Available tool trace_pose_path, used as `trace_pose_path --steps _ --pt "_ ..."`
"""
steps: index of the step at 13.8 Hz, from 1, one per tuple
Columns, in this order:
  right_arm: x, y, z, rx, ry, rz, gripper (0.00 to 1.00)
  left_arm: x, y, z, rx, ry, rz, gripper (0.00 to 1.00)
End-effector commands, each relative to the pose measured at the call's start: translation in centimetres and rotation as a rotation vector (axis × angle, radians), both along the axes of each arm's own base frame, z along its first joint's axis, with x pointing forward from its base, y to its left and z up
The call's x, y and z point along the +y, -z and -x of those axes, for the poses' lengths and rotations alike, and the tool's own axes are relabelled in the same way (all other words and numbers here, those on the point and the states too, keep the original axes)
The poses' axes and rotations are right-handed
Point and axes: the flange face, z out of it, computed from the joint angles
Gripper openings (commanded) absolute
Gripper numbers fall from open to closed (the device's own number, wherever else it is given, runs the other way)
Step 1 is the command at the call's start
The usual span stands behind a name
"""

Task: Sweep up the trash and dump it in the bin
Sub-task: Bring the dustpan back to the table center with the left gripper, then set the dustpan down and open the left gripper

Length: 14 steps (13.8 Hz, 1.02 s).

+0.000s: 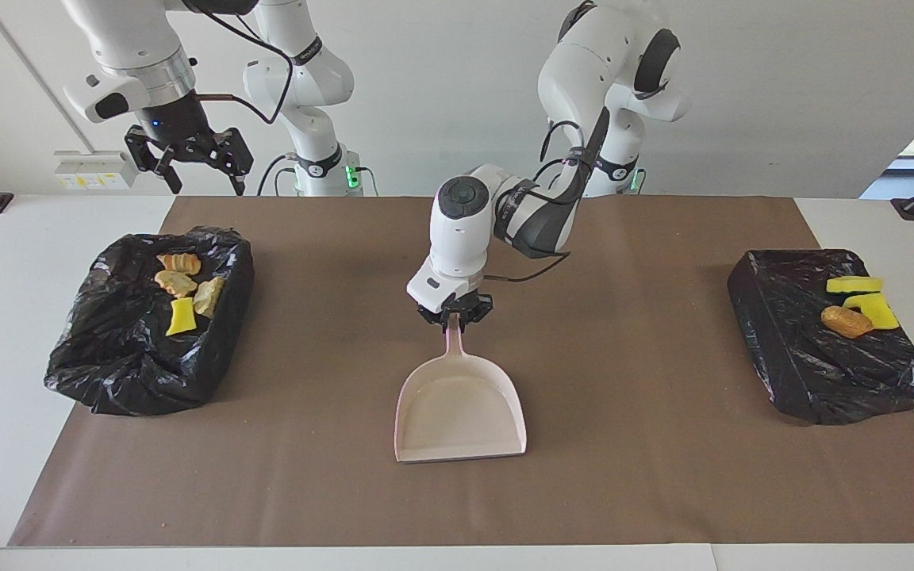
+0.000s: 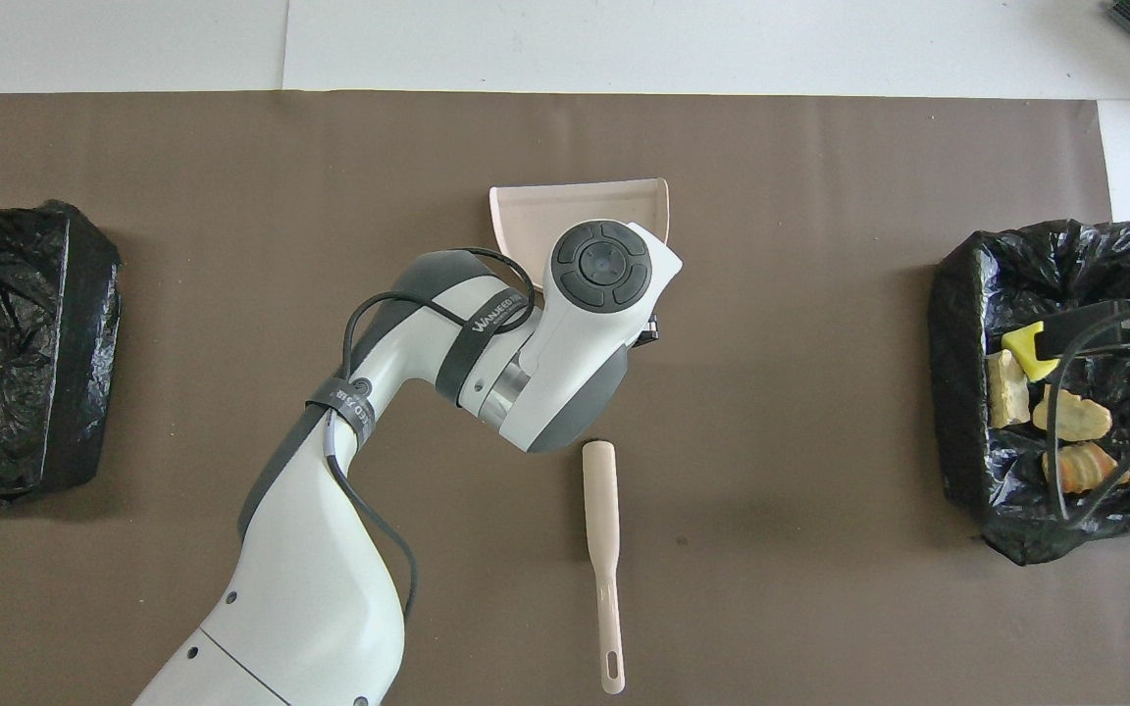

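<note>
A pale pink dustpan [image 1: 461,412] lies flat on the brown mat at mid-table, its mouth facing away from the robots. My left gripper [image 1: 455,317] is shut on the tip of its handle. From overhead the left wrist hides the handle, and only the pan's mouth [image 2: 580,201] shows. The brush [image 2: 601,549] lies on the mat nearer to the robots. Several trash lumps [image 1: 179,289], yellow and beige, sit in the black-lined bin [image 1: 147,357] at the right arm's end. My right gripper [image 1: 205,178] hangs open above that bin.
A second black-wrapped box [image 1: 822,357] stands at the left arm's end. Two yellow chunks [image 1: 862,297] and a golden-brown lump [image 1: 846,321] rest on its top. The brown mat [image 1: 663,476] covers most of the table.
</note>
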Motion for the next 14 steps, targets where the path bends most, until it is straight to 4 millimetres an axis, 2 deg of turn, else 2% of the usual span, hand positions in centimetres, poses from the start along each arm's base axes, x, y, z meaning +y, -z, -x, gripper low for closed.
trace_pose_path --steps 1,3,4,5,6,8,10,14 --pt "-0.3 0.0 0.2 0.011 -0.004 -0.008 1.00 0.1 -1.0 -0.8 -0.042 0.035 0.011 0.72" --pt "-0.3 0.0 0.2 0.011 -0.004 -0.008 1.00 0.9 -1.9 -0.9 -0.049 0.094 0.007 0.82" --pt "-0.3 0.0 0.2 0.011 -0.004 -0.008 1.00 2.2 -3.6 -0.9 -0.058 0.100 0.013 0.95" --pt "-0.3 0.0 0.2 0.011 -0.004 -0.008 1.00 4.4 -5.0 -1.2 -0.063 0.095 0.013 1.00" --pt "-0.3 0.0 0.2 0.011 -0.004 -0.008 1.00 6.6 -7.2 -1.2 -0.073 0.107 0.015 1.00" --pt "-0.3 0.0 0.2 0.011 -0.004 -0.008 1.00 11.9 -11.3 -1.1 -0.104 0.190 0.013 1.00" --pt "-0.3 0.0 0.2 0.011 -0.004 -0.008 1.00 19.5 -17.2 -1.3 -0.135 0.223 0.008 1.00" --pt "-0.3 0.0 0.2 0.011 -0.004 -0.008 1.00 32.3 -26.7 0.7 -0.117 0.291 -0.032 1.00"
